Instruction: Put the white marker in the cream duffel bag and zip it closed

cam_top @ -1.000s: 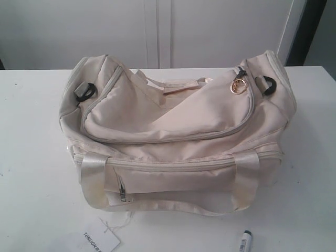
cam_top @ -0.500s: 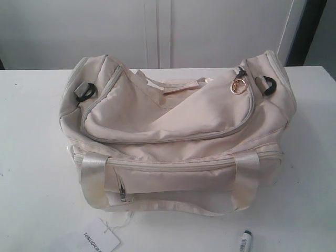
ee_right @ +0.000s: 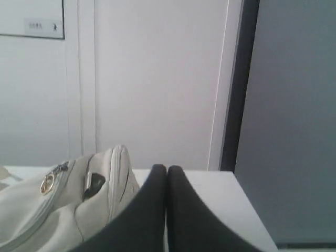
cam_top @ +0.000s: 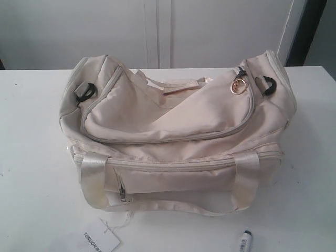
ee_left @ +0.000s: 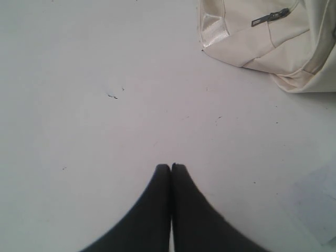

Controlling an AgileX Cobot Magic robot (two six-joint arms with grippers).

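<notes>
The cream duffel bag [cam_top: 173, 136] lies in the middle of the white table, its curved top zipper closed with the gold round pull [cam_top: 235, 87] at the right end. The white marker [cam_top: 244, 241], black cap up, lies at the table's front edge, right of centre, cut off by the frame. Neither gripper shows in the exterior view. My left gripper [ee_left: 170, 167] is shut and empty over bare table, a corner of the bag [ee_left: 262, 37] some way beyond it. Beside the bag's end [ee_right: 79, 205], my right gripper [ee_right: 167, 168] is shut and empty.
A flat white paper tag [cam_top: 100, 241] with black print lies on a string at the front left edge. White cabinet doors [cam_top: 157, 31] stand behind the table. The table's right edge [ee_right: 247, 205] drops off near my right gripper.
</notes>
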